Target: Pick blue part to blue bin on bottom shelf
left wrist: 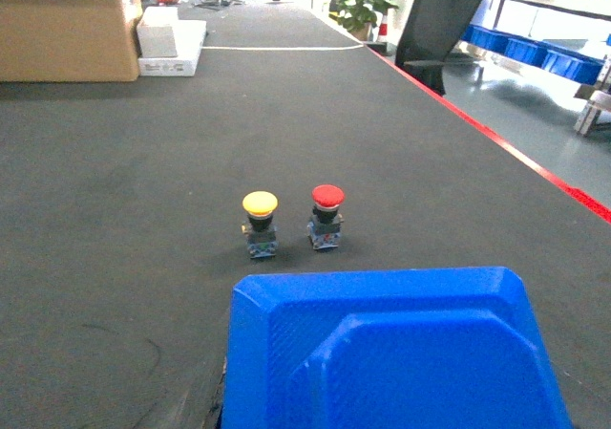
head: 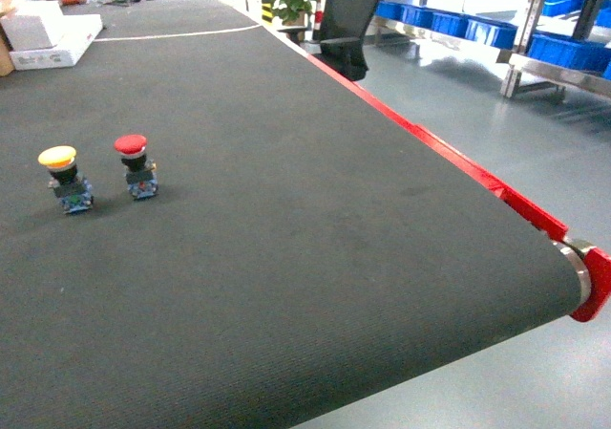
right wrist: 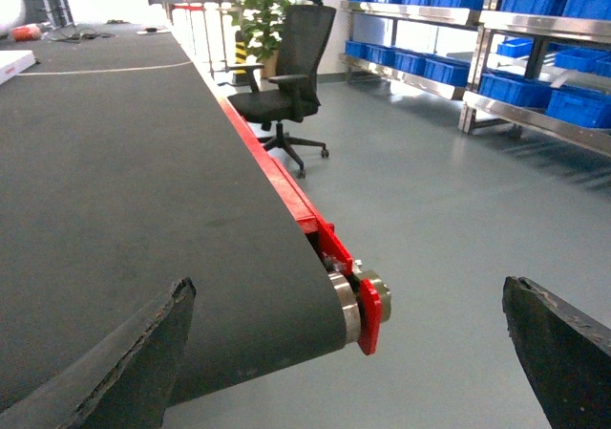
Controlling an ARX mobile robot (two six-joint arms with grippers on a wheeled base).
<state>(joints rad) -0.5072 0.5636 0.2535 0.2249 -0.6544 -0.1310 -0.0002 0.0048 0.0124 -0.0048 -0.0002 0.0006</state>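
The blue part [left wrist: 396,353], a large moulded plastic piece, fills the bottom of the left wrist view, raised above the dark belt [left wrist: 143,209]. It hides my left gripper's fingers, which hold it. It does not show in the head view, and neither gripper does. My right gripper [right wrist: 348,362] is open, its dark fingers [right wrist: 134,362] wide apart over the belt's end roller [right wrist: 348,305] and the floor, with nothing between them. Blue bins [right wrist: 573,104] sit on the steel rack's lowest visible shelf [right wrist: 535,123] at the far right, also in the head view [head: 563,52].
A yellow push button [head: 63,176] and a red push button [head: 136,164] stand side by side on the belt. A cardboard box [left wrist: 62,23] and a white box [head: 52,37] lie at the far end. A black office chair [right wrist: 286,75] stands beside the red belt edge [head: 449,161].
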